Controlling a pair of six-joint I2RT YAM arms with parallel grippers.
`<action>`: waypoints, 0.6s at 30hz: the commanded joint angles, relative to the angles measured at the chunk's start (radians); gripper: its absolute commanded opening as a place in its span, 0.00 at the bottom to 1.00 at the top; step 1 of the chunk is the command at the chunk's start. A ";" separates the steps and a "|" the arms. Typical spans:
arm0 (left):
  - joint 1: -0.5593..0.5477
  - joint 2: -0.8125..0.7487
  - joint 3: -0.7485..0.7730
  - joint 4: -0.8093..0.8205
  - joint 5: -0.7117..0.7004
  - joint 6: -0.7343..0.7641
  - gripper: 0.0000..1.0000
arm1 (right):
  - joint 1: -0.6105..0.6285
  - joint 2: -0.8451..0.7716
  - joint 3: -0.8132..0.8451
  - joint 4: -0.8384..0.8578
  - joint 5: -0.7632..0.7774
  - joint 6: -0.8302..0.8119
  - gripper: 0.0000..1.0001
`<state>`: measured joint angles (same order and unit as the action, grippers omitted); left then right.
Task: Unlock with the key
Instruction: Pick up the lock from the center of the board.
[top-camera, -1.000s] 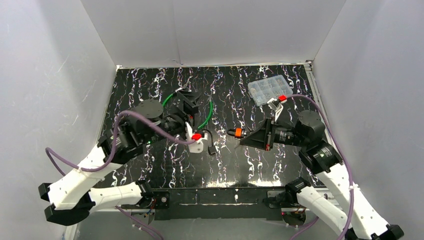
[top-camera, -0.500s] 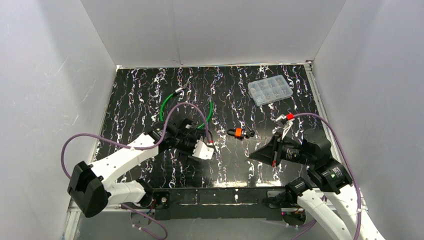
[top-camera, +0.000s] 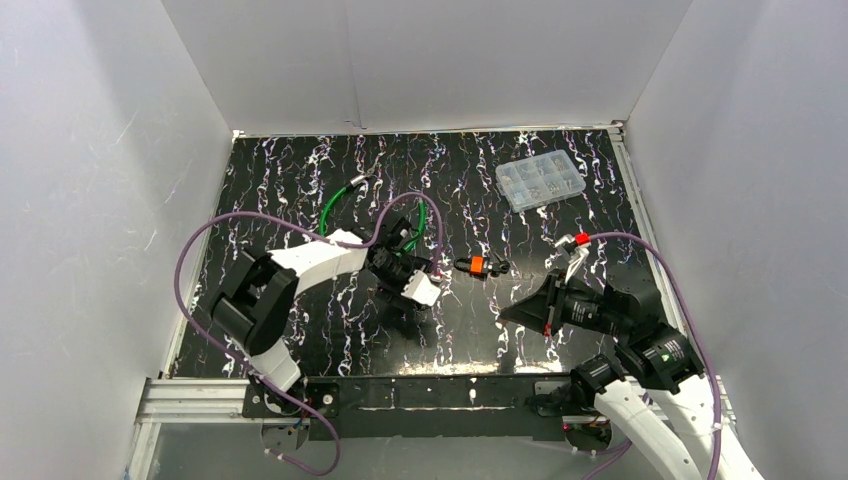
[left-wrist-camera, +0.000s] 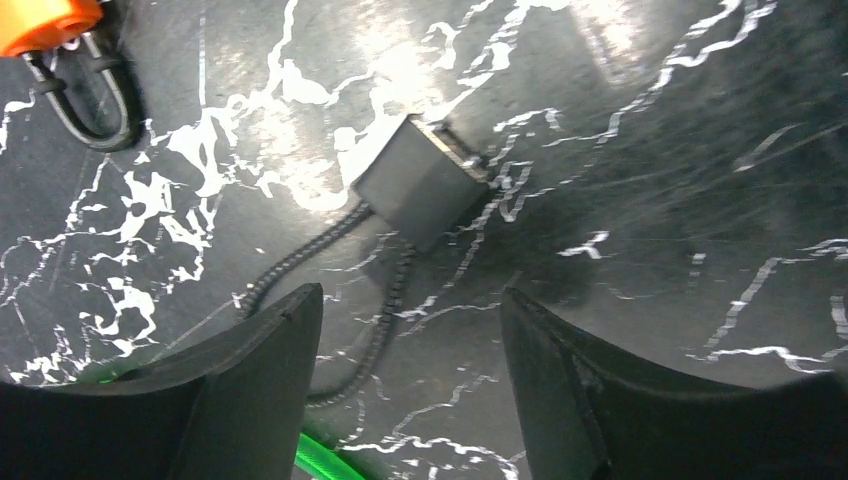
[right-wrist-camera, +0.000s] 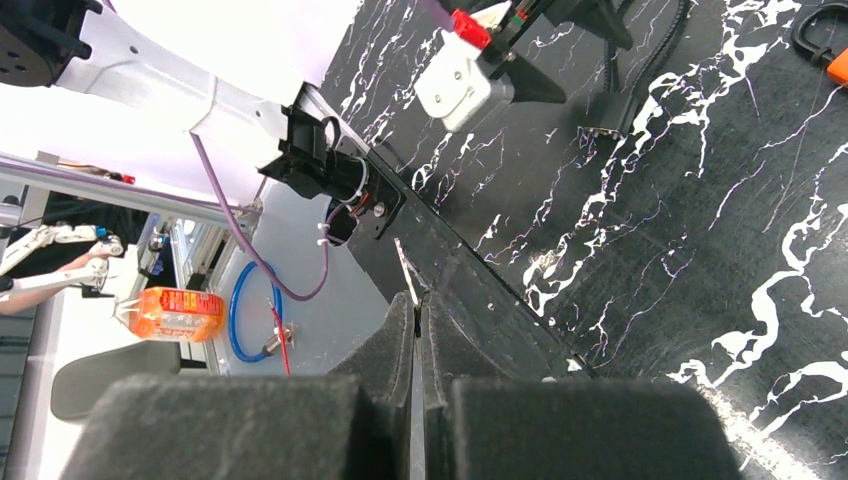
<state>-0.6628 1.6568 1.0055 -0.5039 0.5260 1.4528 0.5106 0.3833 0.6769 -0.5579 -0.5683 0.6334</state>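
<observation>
While both arms reach over the black marbled table (top-camera: 300, 170), a small orange padlock (top-camera: 478, 265) lies flat near its middle, with neither arm touching it.

The right gripper (right-wrist-camera: 418, 300) hangs to the near right of the padlock, well apart from it. Its pads are pressed tight together on a thin metal key (right-wrist-camera: 404, 265), and the blade pokes out past the fingertips. The key points toward the near left, away from the padlock.

The left gripper (left-wrist-camera: 408, 320) hovers just left of the padlock. Its fingers (left-wrist-camera: 255, 390) are spread wide and hold nothing. Seen from its wrist camera, a small dark grey block (left-wrist-camera: 425, 195) on a black cord lies on the table between and beyond the two fingertips. The padlock's orange body and dark shackle sit at the upper left corner of that view, apart from the block.

A green cable (top-camera: 422, 222) curves on the table just beyond and left of the padlock. A clear parts box (top-camera: 540, 180) rests farther back, to the padlock's right.
</observation>
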 joint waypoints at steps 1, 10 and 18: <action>0.033 0.055 0.080 -0.039 0.047 0.081 0.62 | -0.003 0.015 0.020 0.028 0.016 0.001 0.01; 0.037 0.142 0.176 -0.209 0.069 0.170 0.45 | -0.004 0.043 0.034 0.040 0.018 0.002 0.01; -0.001 0.182 0.200 -0.272 0.043 0.166 0.39 | -0.004 0.049 0.043 0.030 0.036 0.001 0.01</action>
<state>-0.6427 1.8256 1.1793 -0.6876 0.5495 1.6039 0.5106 0.4274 0.6775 -0.5581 -0.5460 0.6334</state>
